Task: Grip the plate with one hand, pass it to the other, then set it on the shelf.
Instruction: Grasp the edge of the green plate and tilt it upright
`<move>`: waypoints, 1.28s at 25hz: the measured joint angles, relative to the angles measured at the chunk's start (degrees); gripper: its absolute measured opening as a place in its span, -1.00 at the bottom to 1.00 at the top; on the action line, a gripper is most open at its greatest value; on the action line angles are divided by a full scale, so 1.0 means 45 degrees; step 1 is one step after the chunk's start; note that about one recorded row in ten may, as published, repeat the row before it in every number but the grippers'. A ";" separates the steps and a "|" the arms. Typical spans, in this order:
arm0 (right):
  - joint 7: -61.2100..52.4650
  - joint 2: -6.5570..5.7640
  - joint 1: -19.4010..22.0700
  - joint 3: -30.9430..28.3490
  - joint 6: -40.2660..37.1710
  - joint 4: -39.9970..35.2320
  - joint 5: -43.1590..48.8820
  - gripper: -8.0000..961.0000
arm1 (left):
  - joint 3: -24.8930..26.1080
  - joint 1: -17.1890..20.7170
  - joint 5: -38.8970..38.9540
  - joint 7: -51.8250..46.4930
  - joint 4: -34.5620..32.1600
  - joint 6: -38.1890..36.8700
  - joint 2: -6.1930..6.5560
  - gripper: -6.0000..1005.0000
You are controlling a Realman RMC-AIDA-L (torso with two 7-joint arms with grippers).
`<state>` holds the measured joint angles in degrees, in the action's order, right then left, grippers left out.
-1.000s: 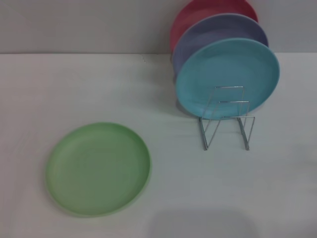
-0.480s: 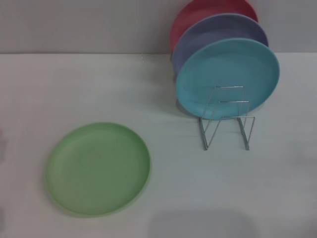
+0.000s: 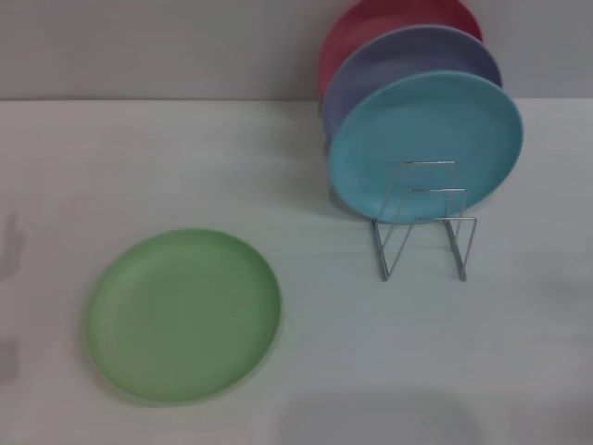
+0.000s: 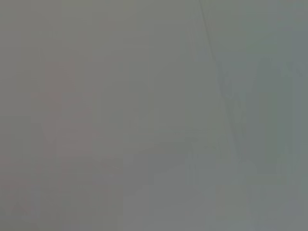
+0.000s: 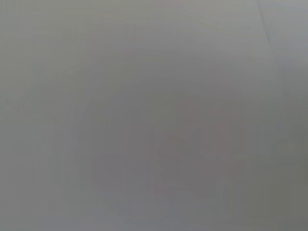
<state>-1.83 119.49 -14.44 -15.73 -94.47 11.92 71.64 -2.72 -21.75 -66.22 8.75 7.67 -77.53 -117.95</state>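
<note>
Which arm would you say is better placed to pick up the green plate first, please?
Probably the left: the green plate lies flat on the robot's left, the wire rack on its right. Neither gripper is in view.

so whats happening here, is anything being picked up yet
Not yet. The light green plate lies flat on the white table, untouched. No gripper shows in any view. The wire rack already holds a turquoise plate, a lavender plate and a red plate upright, with its front slots free.
</note>
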 joint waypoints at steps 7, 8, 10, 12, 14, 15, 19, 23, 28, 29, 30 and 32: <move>-0.0012 -0.0010 -0.0068 0.0000 0.0001 0.0008 0.0000 0.55 | 0.0552 -0.0382 -0.0007 0.0621 0.0170 0.0564 0.0014 0.57; -0.0013 -0.0010 -0.0073 0.0000 0.0001 0.0008 0.0000 0.55 | 0.0665 -0.0461 -0.0017 0.0688 0.0260 0.0732 0.0039 0.57; -0.0015 -0.0011 -0.0093 0.0000 0.0001 0.0008 0.0001 0.55 | 0.0791 -0.0641 -0.0022 0.0726 0.0350 0.1040 0.0100 0.57; -0.0017 -0.0010 -0.0105 0.0000 0.0001 0.0006 0.0000 0.55 | 0.0864 -0.0806 -0.0025 0.0748 0.0347 0.1218 0.0116 0.57; -0.0019 -0.0012 -0.0137 -0.0001 0.0029 -0.0006 0.0000 0.55 | 0.0876 -0.0863 -0.0024 0.0777 0.0341 0.1264 0.0124 0.57; -0.0020 -0.0014 -0.0148 0.0000 0.0046 -0.0008 0.0000 0.55 | 0.0883 -0.1097 -0.0032 0.0985 0.0432 0.1404 0.0224 0.57; -0.0024 -0.0029 -0.0202 -0.0025 0.0160 -0.0041 0.0000 0.55 | 0.1007 -0.1381 -0.0016 0.1652 0.1398 0.1633 0.0767 0.57; -0.0026 -0.0030 -0.0233 -0.0004 0.0327 -0.0065 -0.0003 0.55 | 0.2644 -0.1290 -0.0217 0.4612 0.5292 0.1595 0.2520 0.57; -0.0025 -0.0029 -0.0311 -0.0019 0.0762 -0.0220 -0.0034 0.55 | 0.6263 0.0254 -0.2384 0.8538 1.0767 0.3047 0.4622 0.57; -0.0025 -0.0028 -0.0329 -0.0011 0.0830 -0.0225 -0.0033 0.55 | 0.8100 0.1242 -0.3873 0.9210 1.1834 0.4596 0.4697 0.57; -0.0026 -0.0028 -0.0331 -0.0003 0.0848 -0.0229 -0.0033 0.55 | 0.8999 0.1718 -0.4503 0.9503 1.2265 0.5393 0.4594 0.57; -0.0025 -0.0032 -0.0335 -0.0012 0.0887 -0.0239 -0.0040 0.55 | 1.1263 0.2793 -0.6054 1.0308 1.3190 0.7349 0.4086 0.57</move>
<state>-1.94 119.34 -15.95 -15.79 -90.48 10.85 71.46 47.96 -9.18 -93.46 55.13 67.03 -44.46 -99.56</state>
